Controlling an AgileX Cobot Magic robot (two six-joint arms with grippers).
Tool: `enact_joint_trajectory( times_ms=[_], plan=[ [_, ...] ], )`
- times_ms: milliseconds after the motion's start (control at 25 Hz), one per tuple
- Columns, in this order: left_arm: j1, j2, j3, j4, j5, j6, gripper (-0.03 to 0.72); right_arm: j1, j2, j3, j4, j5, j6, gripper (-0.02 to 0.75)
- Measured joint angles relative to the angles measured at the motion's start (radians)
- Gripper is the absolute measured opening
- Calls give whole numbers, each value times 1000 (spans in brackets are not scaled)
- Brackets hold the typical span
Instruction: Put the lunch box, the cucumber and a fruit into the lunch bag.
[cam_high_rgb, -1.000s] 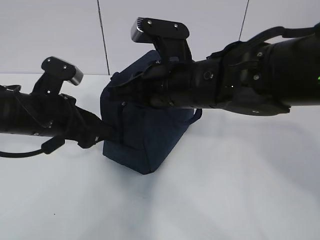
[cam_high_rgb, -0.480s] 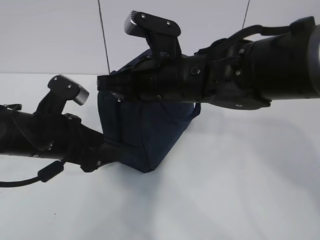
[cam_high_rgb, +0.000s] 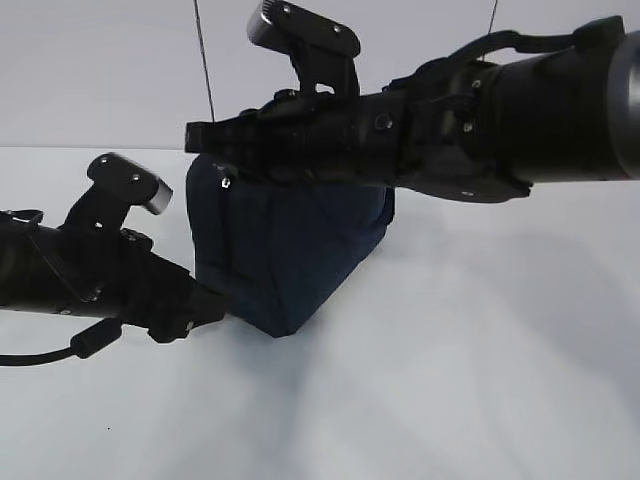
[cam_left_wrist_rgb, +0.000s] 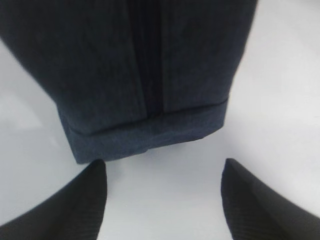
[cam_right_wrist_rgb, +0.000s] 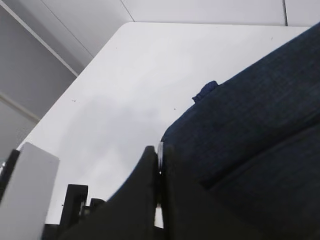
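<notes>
We see the white table (cam_high_rgb: 450, 380) with the dark blue lunch bag (cam_high_rgb: 290, 260) on it. Our right gripper (cam_right_wrist_rgb: 159, 170) is pinched tight at the bag's top; what it pinches, we can't tell. Our left gripper (cam_left_wrist_rgb: 162, 200) is spread wide by the bag's bottom edge.

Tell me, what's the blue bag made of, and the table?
The lunch bag looks like woven navy fabric: fine ribbed threads and stitched seams show. The table seems a smooth, hard white top, maybe plastic-coated, since it gives a soft sheen; I can't be sure.
</notes>
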Motion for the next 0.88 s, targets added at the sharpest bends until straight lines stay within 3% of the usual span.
enact_joint_trajectory(
  times_ms=[280,880],
  plan=[
    [0,0,0,-2,-110,-2,503,0,6,-42,-2,10,8,20],
    [0,-19,0,-6,-119,-16,501,0,129,-187,-1,-3,71,20]
  ],
)
